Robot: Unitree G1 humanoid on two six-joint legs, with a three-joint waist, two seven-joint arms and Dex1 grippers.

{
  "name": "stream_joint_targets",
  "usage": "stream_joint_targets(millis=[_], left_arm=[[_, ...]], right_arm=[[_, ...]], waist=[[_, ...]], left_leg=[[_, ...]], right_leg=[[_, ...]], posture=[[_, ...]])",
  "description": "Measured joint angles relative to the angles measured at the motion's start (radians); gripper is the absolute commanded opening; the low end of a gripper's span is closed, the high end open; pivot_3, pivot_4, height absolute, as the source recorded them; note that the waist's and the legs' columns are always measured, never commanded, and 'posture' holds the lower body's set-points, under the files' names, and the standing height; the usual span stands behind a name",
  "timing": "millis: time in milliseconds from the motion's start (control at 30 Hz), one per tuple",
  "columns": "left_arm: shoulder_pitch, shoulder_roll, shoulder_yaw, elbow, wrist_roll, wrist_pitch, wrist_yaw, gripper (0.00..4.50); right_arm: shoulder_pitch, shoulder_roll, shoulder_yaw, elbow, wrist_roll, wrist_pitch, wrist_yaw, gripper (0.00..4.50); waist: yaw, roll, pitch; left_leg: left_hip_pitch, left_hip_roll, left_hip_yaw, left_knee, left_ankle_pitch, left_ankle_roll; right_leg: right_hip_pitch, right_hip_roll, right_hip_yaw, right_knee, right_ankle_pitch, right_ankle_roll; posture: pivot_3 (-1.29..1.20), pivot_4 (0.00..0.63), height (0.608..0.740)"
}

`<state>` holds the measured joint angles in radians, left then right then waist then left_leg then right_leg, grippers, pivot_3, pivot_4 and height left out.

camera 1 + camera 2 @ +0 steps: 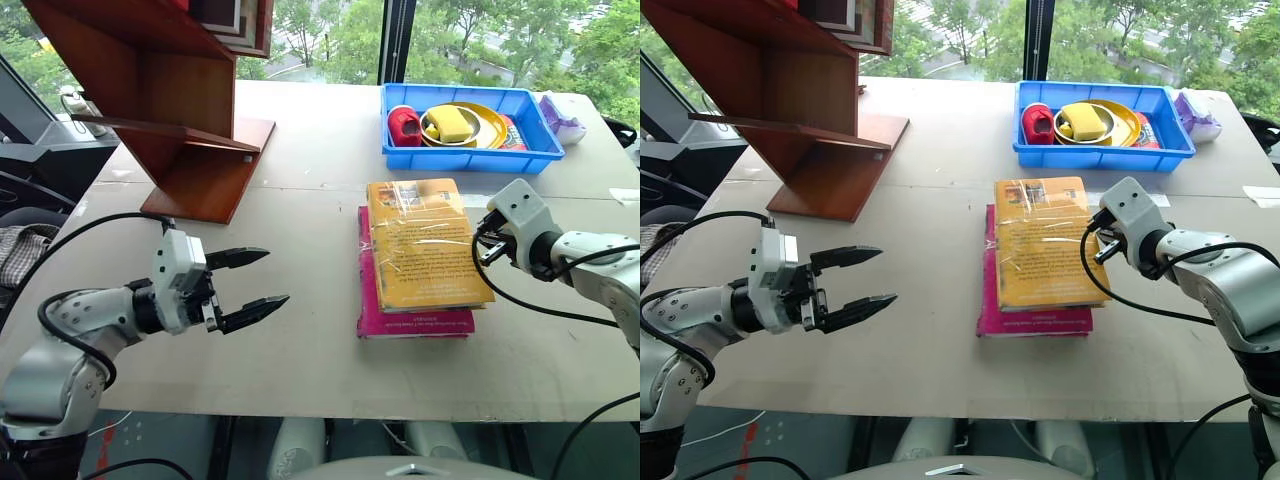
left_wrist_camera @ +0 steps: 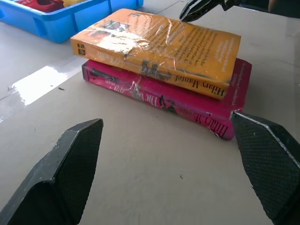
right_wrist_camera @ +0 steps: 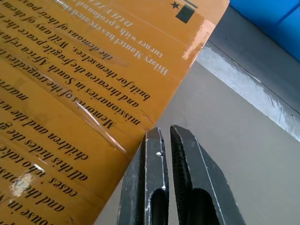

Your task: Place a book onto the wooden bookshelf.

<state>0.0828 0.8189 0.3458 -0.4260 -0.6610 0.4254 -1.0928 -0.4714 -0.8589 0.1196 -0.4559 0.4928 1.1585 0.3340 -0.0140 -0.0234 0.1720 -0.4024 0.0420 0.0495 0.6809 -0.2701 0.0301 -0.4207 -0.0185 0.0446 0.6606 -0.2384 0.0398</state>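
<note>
The book [image 1: 425,245], yellow-orange in glossy wrap, lies on top of a magenta-pink book [image 1: 415,322] in the middle of the table. My right gripper [image 3: 166,132] is shut with nothing between its fingers. Its tips sit at the book's right edge, low over the table. Out to the left of the two books my left gripper [image 1: 278,277] hovers open, pointing at them with its fingers spread wide. At the far left of the table stands the wooden bookshelf [image 1: 170,90], reddish-brown with slanted boards.
A blue plastic tray [image 1: 460,160] at the back right holds a red item, yellow dishes and a sponge. A purple-white bag [image 1: 560,115] lies beside it. Bare table stretches between the books and the bookshelf.
</note>
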Motion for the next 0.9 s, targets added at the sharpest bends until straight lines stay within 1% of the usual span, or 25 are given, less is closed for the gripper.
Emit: stream_joint_targets(millis=[133,233,333,533,700,767,800,833,867,900], left_arm=[[0.012,0.0,0.01,-0.005,0.0,-0.006,0.006,4.5],[0.031,0.0,0.014,-0.011,0.0,-0.015,0.01,4.5],[0.058,-0.002,0.024,-0.03,0.0,-0.019,0.019,4.5],[0.086,-0.002,0.04,-0.03,0.001,-0.027,0.023,4.5],[0.082,-0.003,0.043,-0.017,0.006,-0.023,0.054,4.5],[0.064,-0.006,0.039,-0.012,0.0,0.009,0.085,4.5],[0.03,-0.007,0.025,-0.001,-0.01,0.051,0.112,4.5],[0.02,-0.006,0.022,0.007,-0.013,0.071,0.123,4.5],[-0.018,-0.003,-0.002,0.023,-0.022,0.12,0.144,4.5],[-0.037,0.001,-0.015,0.033,-0.03,0.159,0.16,4.5]], right_arm=[[-0.021,0.006,0.044,0.02,-0.04,-0.03,0.042,0.12],[-0.027,0.033,0.062,0.025,-0.054,-0.033,0.061,0.12],[-0.037,0.083,0.072,0.025,-0.058,-0.035,0.078,0.12],[-0.05,0.118,0.077,0.025,-0.093,-0.051,0.091,0.12],[-0.035,0.108,0.068,0.025,-0.127,-0.116,0.117,0.12],[0.021,0.105,0.009,0.017,-0.124,-0.192,0.151,0.12],[0.096,0.073,-0.074,-0.001,-0.092,-0.247,0.214,0.12],[0.127,0.061,-0.114,-0.006,-0.075,-0.266,0.247,0.12],[0.196,0.043,-0.205,-0.021,-0.044,-0.317,0.303,0.63],[0.242,0.034,-0.269,-0.033,-0.022,-0.352,0.344,0.94]], waist=[[-0.001,0.0,0.0],[-0.003,0.0,0.0],[-0.004,0.0,0.0],[0.0,0.0,0.0],[0.0,0.0,0.0],[0.004,0.0,0.0],[0.013,0.0,0.0],[0.015,0.0,0.0],[0.019,0.0,0.0],[0.023,0.0,0.0]], left_leg=[[0.0,0.0,0.0,0.0,0.0,0.0],[0.0,0.001,0.0,0.0,0.0,0.0],[0.0,0.001,0.0,0.0,0.0,0.0],[0.0,0.001,0.0,0.0,0.0,0.0],[0.0,0.001,0.0,0.0,0.0,0.0],[-0.001,0.001,-0.001,0.0,0.0,0.0],[-0.002,0.0,-0.002,0.0,0.0,0.0],[-0.002,-0.001,-0.002,0.0,0.0,0.0],[-0.002,-0.001,-0.002,0.0,0.0,0.0],[-0.002,-0.001,-0.002,0.0,0.0,0.0]], right_leg=[[0.0,0.0,0.0,0.0,0.0,0.0],[0.0,0.0,0.0,0.0,0.0,0.0],[0.0,0.0,0.0,0.0,0.0,0.0],[0.0,0.0,-0.001,0.0,0.0,0.0],[-0.001,0.0,-0.001,0.0,0.0,0.0],[0.0,0.0,-0.001,0.0,0.0,0.0],[0.0,0.0,-0.002,-0.001,0.0,0.001],[0.0,0.0,-0.002,-0.001,0.001,0.002],[0.0,0.0,-0.002,-0.001,0.002,0.004],[0.0,0.0,-0.002,-0.001,0.002,0.005]], posture=[[0.0,0.15,0.74],[0.0,0.15,0.74],[0.0,0.15,0.74],[0.0,0.15,0.74],[0.0,0.15,0.74],[0.0,0.15,0.74],[0.0,0.15,0.74],[0.0,0.15,0.74],[0.0,0.15,0.74],[0.0,0.15,0.74]])
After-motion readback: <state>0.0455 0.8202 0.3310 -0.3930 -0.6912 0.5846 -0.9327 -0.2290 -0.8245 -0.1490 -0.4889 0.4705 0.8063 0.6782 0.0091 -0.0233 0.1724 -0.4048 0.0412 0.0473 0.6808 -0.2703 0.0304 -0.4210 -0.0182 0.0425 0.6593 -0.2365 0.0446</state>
